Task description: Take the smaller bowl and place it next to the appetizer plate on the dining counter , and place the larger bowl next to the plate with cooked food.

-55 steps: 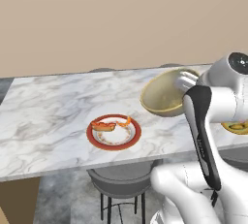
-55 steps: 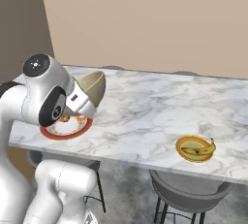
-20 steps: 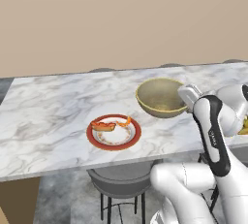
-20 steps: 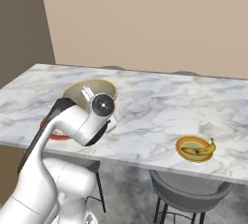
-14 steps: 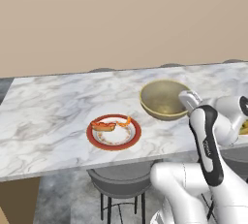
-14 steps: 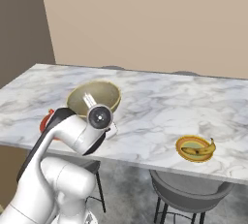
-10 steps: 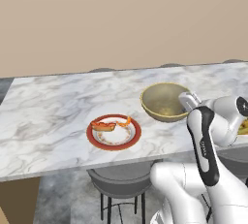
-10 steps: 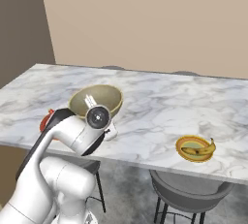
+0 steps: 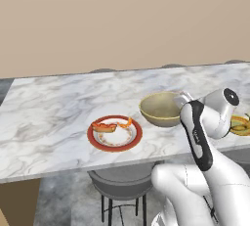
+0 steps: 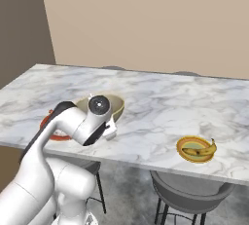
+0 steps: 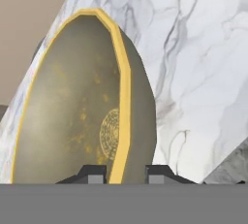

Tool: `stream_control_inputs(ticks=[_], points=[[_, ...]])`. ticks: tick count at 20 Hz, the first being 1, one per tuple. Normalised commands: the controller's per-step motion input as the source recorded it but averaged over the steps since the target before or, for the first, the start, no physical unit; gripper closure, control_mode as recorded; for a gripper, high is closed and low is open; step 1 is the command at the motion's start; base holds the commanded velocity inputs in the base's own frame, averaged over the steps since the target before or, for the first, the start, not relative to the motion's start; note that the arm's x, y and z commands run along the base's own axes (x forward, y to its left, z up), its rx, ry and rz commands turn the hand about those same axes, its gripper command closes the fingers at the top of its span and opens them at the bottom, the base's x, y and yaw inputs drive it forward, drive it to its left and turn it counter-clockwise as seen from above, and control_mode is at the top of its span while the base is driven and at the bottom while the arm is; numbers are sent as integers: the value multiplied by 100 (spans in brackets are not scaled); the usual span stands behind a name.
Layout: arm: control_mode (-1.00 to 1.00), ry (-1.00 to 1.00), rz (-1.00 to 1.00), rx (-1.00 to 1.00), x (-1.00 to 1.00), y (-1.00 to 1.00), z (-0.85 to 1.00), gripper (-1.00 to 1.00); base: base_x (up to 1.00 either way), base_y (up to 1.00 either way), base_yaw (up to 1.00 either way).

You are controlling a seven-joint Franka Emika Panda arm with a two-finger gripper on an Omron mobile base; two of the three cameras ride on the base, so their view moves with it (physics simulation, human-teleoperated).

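With the red-rimmed round plate of cooked food point(image 9: 114, 133) at its 8 o'clock, the deep olive-tan yellow-rimmed bowl point(image 9: 160, 108), rim pinched by the nearly closed gripper point(image 11: 126, 173), is being lowered toward the white-grey marble dining counter point(image 9: 49, 117).

1. The plate with cooked food point(image 10: 50, 121) is largely hidden behind the arm in the right base view.
2. The appetizer plate point(image 9: 240, 124) is cut off by the right edge of the left base view and partly covered by the arm.
3. The near rim of the larger bowl point(image 10: 113, 105) is concealed by the wrist.
4. The larger bowl's lower part is cut off in the hand view.
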Motion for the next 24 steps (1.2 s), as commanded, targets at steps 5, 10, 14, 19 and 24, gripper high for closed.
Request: stream_control_inputs(ticks=[5, 10, 14, 19, 24], points=[[-100, 0, 0, 2, 23, 0, -37, 100, 0, 0, 0], [-100, -1, 0, 0, 20, 10, -45, 100, 0, 0, 0], [-100, 0, 0, 0, 21, 11, -39, 100, 0, 0, 0], [-100, 0, 0, 0, 17, 6, -30, 100, 0, 0, 0], [-100, 0, -4, 0, 10, 0, -17, 100, 0, 0, 0]])
